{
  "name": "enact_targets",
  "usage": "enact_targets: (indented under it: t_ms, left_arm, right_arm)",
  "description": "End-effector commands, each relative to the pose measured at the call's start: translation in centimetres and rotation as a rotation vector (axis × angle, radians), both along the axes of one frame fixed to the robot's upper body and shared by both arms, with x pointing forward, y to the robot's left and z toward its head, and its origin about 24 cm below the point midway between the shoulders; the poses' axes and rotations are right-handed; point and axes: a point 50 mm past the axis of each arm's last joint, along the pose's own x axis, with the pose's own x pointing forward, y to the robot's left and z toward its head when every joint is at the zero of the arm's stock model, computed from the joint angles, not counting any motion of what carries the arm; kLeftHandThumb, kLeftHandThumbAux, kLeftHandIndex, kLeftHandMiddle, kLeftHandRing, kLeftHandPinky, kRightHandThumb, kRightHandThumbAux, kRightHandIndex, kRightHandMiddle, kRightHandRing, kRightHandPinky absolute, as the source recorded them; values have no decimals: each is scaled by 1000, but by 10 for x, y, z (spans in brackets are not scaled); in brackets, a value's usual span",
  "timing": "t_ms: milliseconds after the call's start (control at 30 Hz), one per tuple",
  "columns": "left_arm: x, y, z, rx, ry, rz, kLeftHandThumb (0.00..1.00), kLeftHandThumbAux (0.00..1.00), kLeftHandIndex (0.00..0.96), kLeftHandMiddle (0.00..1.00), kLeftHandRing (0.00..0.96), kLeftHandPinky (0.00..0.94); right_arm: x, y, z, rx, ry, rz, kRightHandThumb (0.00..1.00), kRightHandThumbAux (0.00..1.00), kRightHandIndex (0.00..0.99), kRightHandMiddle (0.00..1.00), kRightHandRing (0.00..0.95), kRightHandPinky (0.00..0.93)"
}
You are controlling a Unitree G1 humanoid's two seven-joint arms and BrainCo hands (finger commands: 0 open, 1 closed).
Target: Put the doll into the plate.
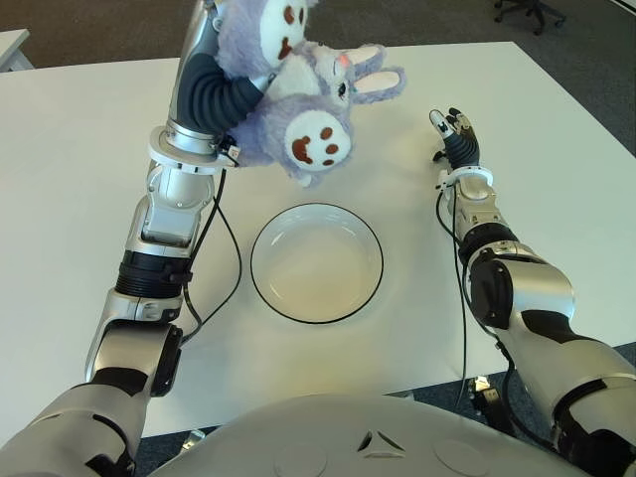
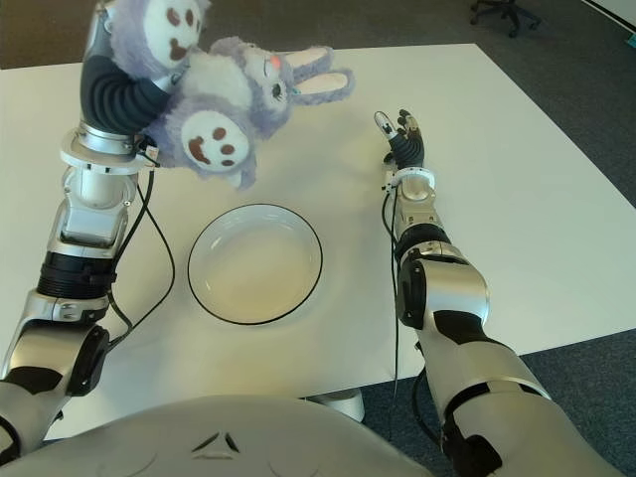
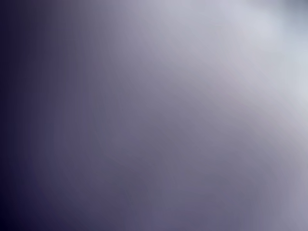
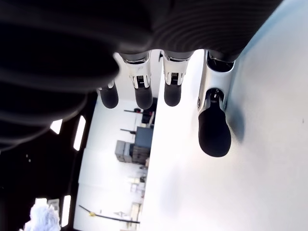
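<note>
A purple and white plush bunny doll [image 1: 303,94] hangs in the air above the table, behind and a little left of the plate. My left hand [image 1: 237,87] holds it; the fur hides the fingers, and the left wrist view shows nothing but purple-grey fur [image 3: 154,115] pressed close. The white plate [image 1: 252,263] with a thin black rim lies in the middle of the table with nothing in it. To the right of the plate my right hand [image 1: 453,134] shows with its fingers [image 4: 144,94] straight and holding nothing.
The white table [image 1: 79,179] extends wide on both sides of the plate. A black cable [image 1: 235,260] runs down along my left forearm. An office chair [image 1: 527,12] stands on the dark floor beyond the far right corner.
</note>
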Motion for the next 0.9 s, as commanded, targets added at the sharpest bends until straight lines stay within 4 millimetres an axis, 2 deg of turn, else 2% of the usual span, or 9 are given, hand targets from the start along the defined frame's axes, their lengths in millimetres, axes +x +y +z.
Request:
enact_targets:
  t_ms: [33,233,900]
  left_arm:
    - [-2,-6,-4,27,48,-37,745,693,442,873,864,848]
    - [-4,-9,-7,21,80,-31,742,693,441,908,883,868]
    - [-5,-20,-28,110,93,11,741,691,442,882,876,855]
  right_arm:
    - [-20,2,-44,25,198,-13,0,414,0,0,0,0]
    - [-20,2,-45,31,199,-14,0,412,0,0,0,0]
    - [-21,1,-46,30,199,-16,0,415,0,0,0,0]
